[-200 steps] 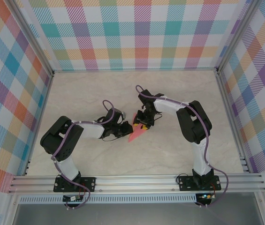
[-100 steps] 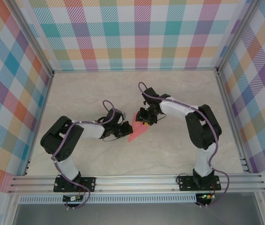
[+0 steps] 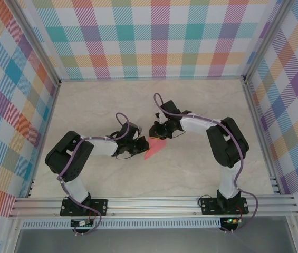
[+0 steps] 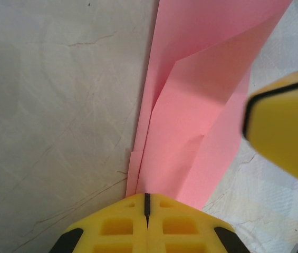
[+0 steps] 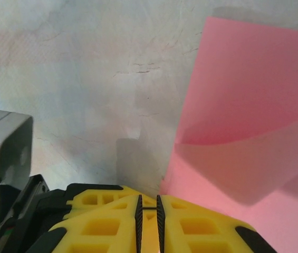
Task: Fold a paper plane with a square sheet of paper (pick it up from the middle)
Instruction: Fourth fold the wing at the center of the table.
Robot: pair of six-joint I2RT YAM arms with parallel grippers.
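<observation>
The paper plane (image 3: pixel 153 149) is a salmon-pink folded dart lying mid-table, its point towards the near left. My left gripper (image 3: pixel 141 144) sits at its left side. In the left wrist view the left gripper (image 4: pixel 146 196) is shut, and the layered paper (image 4: pixel 191 121) runs into the closed slit. My right gripper (image 3: pixel 158 137) hangs over the plane's far end. In the right wrist view the right gripper (image 5: pixel 147 196) stands slightly open with nothing between the pads. The pink paper (image 5: pixel 243 132) lies just right of it, one flap curling up.
The pale marbled table (image 3: pixel 201 105) is bare around the paper. Aluminium frame rails (image 3: pixel 154 203) run along the near edge and checked walls stand on three sides. One yellow finger of the right gripper (image 4: pixel 288 137) shows in the left wrist view.
The right gripper has closed further but is still slightly open and shifted slightly left over the plane's far end. The left gripper and the paper have stayed put.
</observation>
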